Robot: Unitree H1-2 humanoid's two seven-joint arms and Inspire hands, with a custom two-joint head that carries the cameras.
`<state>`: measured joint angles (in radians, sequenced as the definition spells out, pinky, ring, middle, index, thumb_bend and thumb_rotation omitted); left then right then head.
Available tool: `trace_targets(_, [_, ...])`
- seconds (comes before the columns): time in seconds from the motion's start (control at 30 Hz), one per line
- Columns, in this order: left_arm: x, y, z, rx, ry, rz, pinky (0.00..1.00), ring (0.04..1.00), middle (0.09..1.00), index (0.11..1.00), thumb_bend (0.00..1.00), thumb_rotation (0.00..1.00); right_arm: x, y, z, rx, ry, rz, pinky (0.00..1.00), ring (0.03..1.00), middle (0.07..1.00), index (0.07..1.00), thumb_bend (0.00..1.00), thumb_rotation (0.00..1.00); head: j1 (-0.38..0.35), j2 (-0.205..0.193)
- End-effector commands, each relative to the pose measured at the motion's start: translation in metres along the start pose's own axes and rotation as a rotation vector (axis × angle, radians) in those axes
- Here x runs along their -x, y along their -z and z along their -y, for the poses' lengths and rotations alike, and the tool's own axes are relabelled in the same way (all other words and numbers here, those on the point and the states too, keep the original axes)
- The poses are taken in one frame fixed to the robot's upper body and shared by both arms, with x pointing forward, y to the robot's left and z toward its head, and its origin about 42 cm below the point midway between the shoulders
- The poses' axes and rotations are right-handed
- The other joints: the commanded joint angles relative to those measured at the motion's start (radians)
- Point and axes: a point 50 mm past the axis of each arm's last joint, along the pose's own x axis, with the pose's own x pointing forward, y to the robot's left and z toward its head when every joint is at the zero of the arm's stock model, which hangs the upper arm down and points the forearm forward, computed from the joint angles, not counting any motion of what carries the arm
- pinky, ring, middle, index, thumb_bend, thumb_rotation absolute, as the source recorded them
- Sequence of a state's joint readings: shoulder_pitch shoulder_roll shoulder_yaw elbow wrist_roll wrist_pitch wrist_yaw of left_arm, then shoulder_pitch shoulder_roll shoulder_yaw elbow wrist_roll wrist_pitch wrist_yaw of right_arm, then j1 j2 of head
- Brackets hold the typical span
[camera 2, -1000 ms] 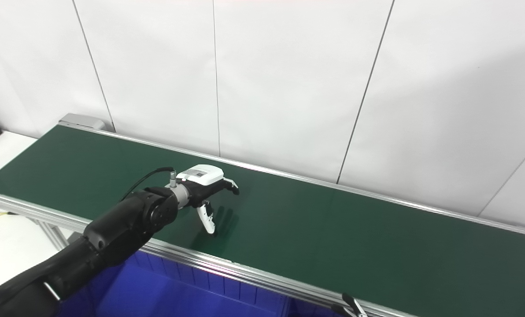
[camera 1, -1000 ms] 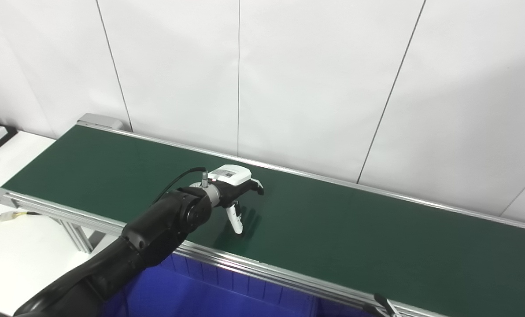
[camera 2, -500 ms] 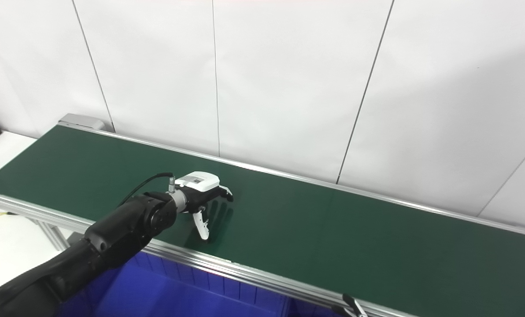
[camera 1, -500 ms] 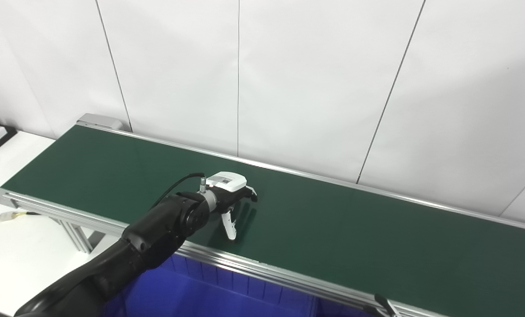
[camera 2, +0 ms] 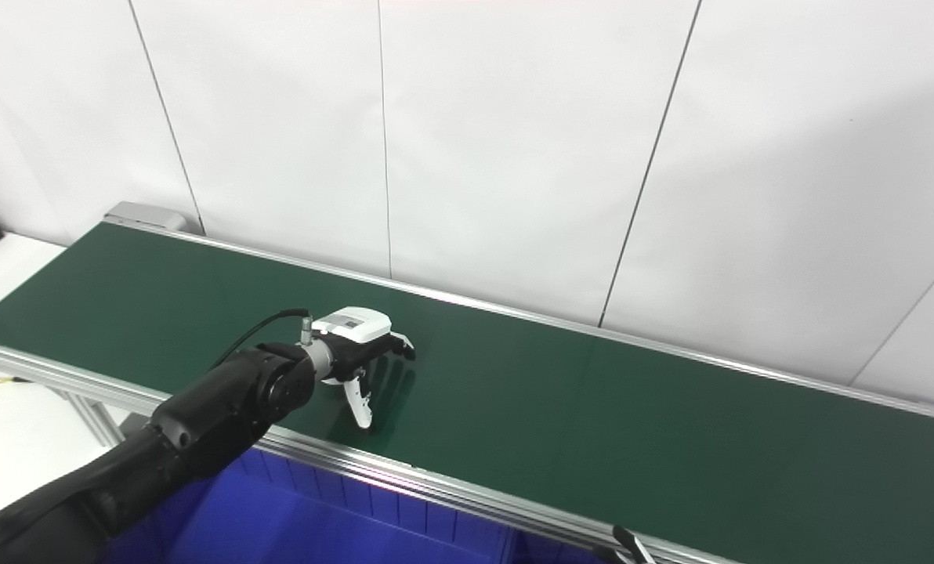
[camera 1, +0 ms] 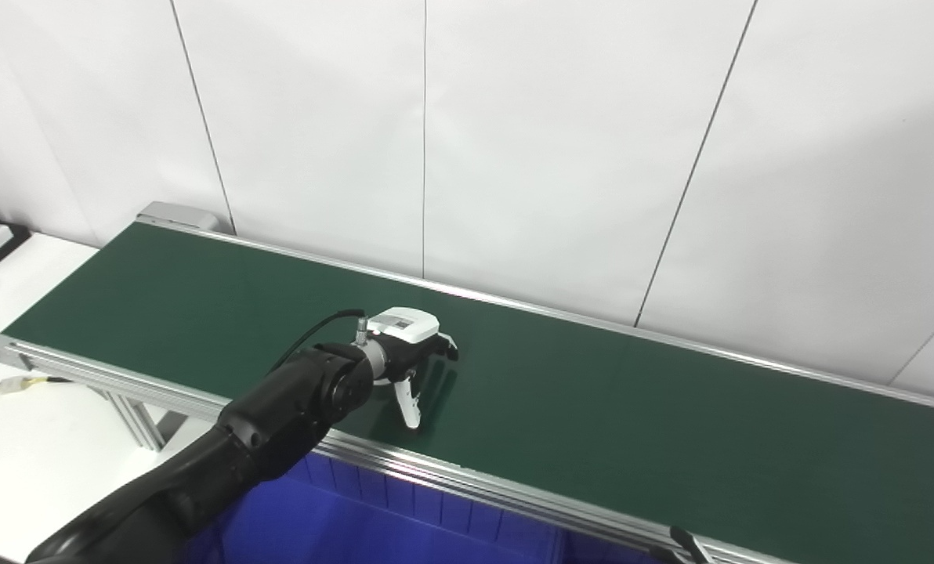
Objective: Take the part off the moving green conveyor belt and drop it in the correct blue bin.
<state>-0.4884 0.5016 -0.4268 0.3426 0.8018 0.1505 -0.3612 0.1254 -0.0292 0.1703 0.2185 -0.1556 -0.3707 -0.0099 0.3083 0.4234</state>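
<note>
Over the near half of the green conveyor belt [camera 1: 592, 407], the left hand [camera 1: 409, 354] is hovering low, fingers spread and holding nothing — a white part is showing on the belt just under it — so I judge the next move is closing on that part over the belt.

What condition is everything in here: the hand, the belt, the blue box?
left hand: open, fingers spread, held low over the belt, holding nothing.
green conveyor belt: a white part partly visible on it, under the left hand.
blue bin: below the belt's near edge, visible portion empty.
</note>
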Motion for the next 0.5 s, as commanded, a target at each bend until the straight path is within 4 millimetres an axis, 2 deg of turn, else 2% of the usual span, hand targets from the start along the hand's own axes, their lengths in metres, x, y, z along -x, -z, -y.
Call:
trace_targets(0.0, [-0.0011,0.0014,-0.0269,-0.031,-0.086,0.012,0.78,0.836,0.858,0.837,0.88,0.09,-0.0040,-0.0125,0.0010,0.003,0.001,0.068,0.63,0.714,0.768,0.868,0.34,0.74,0.001,0.001])
trace_targets(0.47, [0.0017,0.0044,-0.0338,-0.027,-0.092,-0.003,0.77,0.841,0.862,0.834,0.89,0.09,-0.0027,-0.0126,0.0033,0.001,-0.003,0.071,0.63,0.710,0.764,0.867,0.34,0.73,0.004,0.005])
